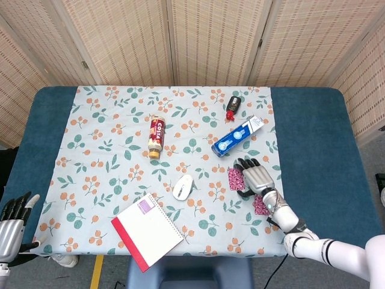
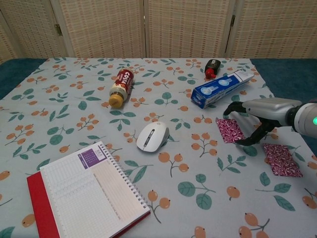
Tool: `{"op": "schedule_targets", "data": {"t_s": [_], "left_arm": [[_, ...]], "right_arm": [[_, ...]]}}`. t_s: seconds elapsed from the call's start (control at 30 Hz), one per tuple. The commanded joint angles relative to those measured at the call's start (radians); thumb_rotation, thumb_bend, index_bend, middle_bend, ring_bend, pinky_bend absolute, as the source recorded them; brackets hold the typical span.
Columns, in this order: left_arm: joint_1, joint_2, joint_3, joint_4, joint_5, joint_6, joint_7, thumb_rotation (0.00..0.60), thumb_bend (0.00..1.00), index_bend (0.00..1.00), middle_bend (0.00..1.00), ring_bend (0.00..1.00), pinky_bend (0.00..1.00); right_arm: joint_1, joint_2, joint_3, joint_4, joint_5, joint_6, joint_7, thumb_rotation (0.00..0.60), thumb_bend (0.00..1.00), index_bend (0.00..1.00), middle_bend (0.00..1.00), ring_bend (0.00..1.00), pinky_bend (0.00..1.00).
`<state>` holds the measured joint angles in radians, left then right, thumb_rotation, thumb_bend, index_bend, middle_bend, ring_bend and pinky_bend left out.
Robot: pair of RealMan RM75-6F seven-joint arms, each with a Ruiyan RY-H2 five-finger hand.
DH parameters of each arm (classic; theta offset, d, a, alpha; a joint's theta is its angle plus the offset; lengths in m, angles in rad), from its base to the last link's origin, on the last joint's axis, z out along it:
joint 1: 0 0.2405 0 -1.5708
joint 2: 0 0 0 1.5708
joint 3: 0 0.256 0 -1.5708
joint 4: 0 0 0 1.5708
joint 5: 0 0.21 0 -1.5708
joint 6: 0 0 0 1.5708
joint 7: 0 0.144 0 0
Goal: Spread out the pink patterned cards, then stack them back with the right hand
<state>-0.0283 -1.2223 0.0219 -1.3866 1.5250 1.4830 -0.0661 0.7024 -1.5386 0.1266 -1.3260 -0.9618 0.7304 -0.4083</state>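
Observation:
Two pink patterned cards lie apart on the floral cloth. One card (image 1: 235, 179) (image 2: 229, 130) sits below the blue box, and the other card (image 1: 261, 205) (image 2: 282, 159) lies nearer the table's front right. My right hand (image 1: 255, 176) (image 2: 257, 115) arches over the right edge of the first card with its fingers spread, and the thumb tip (image 2: 240, 143) comes down by that card's near corner. It holds nothing. My left hand (image 1: 12, 220) hangs off the front left corner, fingers apart and empty.
A blue box (image 1: 237, 136) (image 2: 221, 88) lies just behind the cards, with a small red-capped bottle (image 2: 211, 68) beyond it. A white mouse (image 2: 152, 136), a coffee bottle (image 2: 119, 88) and a red-edged spiral notebook (image 2: 86, 191) lie to the left.

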Motion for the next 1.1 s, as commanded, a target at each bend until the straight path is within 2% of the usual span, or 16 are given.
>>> {"op": "schedule_targets", "data": {"t_s": [0.03,0.63,0.93,1.1], "left_arm": [[0.000,0.000,0.001,0.000,0.001,-0.001,0.000,0.600,0.18,0.10,0.03,0.07,0.00],[-0.002,0.000,-0.001,-0.001,-0.003,-0.009,0.001,0.600,0.18,0.10,0.03,0.07,0.00],[-0.003,-0.004,-0.001,0.003,-0.003,-0.012,-0.002,0.600,0.18,0.10,0.03,0.07,0.00],[-0.002,-0.005,0.000,0.007,-0.003,-0.012,-0.005,0.600,0.18,0.10,0.03,0.07,0.00]], "right_arm": [[0.006,-0.002,-0.005,0.002,0.009,0.000,-0.005,0.424,0.34,0.10,0.04,0.00,0.00],[0.042,-0.035,-0.030,0.050,0.043,0.003,-0.016,0.424,0.34,0.10,0.04,0.00,0.00],[0.034,-0.041,-0.038,0.053,0.027,0.031,-0.004,0.421,0.34,0.20,0.05,0.00,0.00],[0.029,-0.038,-0.037,0.045,0.018,0.047,0.007,0.423,0.34,0.22,0.05,0.00,0.00]]}}
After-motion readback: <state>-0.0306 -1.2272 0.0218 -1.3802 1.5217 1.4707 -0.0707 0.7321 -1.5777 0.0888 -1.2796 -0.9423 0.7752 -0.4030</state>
